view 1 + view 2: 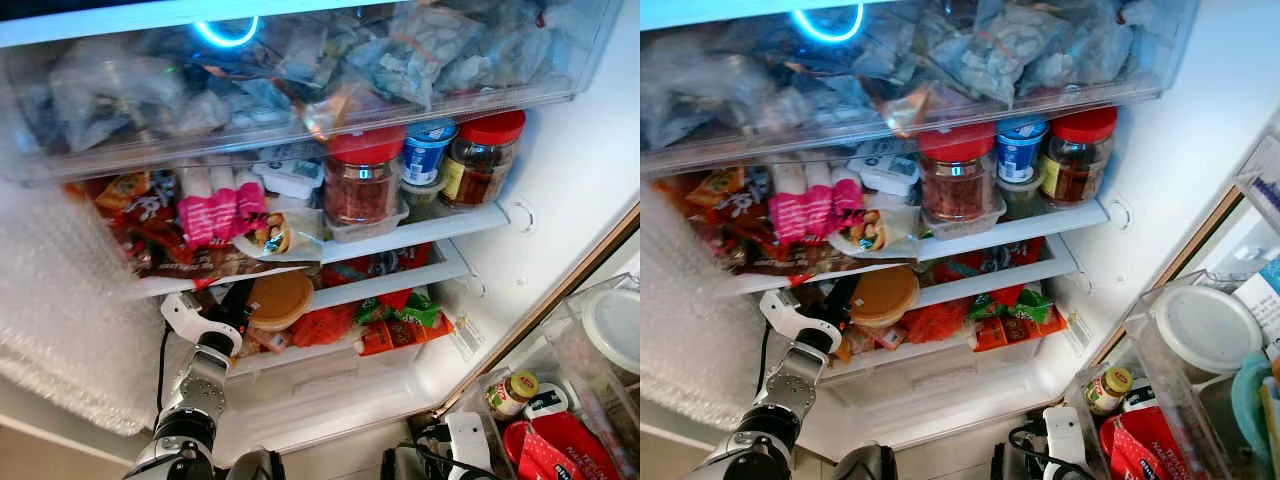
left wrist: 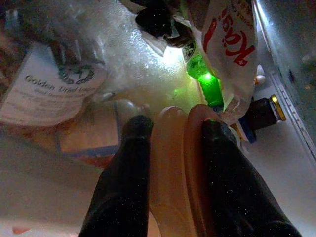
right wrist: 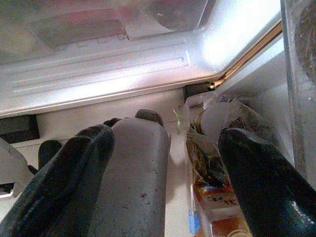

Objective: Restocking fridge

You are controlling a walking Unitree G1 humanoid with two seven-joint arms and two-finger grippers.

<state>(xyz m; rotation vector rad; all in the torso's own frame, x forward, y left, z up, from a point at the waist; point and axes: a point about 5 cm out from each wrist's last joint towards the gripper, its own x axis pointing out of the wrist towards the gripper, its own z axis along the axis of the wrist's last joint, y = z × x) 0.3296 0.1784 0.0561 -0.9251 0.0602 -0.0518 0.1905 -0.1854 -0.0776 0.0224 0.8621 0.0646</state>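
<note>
Left gripper (image 2: pixel 170 133) clamped on tan lidded tub (image 1: pixel 280 298) at open fridge's lower shelf (image 1: pixel 400 283), beneath red-lidded jars (image 1: pixel 362 178); right gripper (image 3: pixel 168 148) spread wide, empty, low beside door bin (image 1: pixel 590 370).

white fridge interior (image 1: pixel 580 140) brightly lit (ring reflection (image 1: pixel 226 36) above).

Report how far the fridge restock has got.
Done: the fridge shelves look well stocked, with red-lidded jars on the upper shelf and packets below. In hand: the left gripper is shut on a tan lidded container, reaching into the lower shelf. Left: that container is not yet released. The right gripper is open, low by the fridge's bottom edge.
</note>
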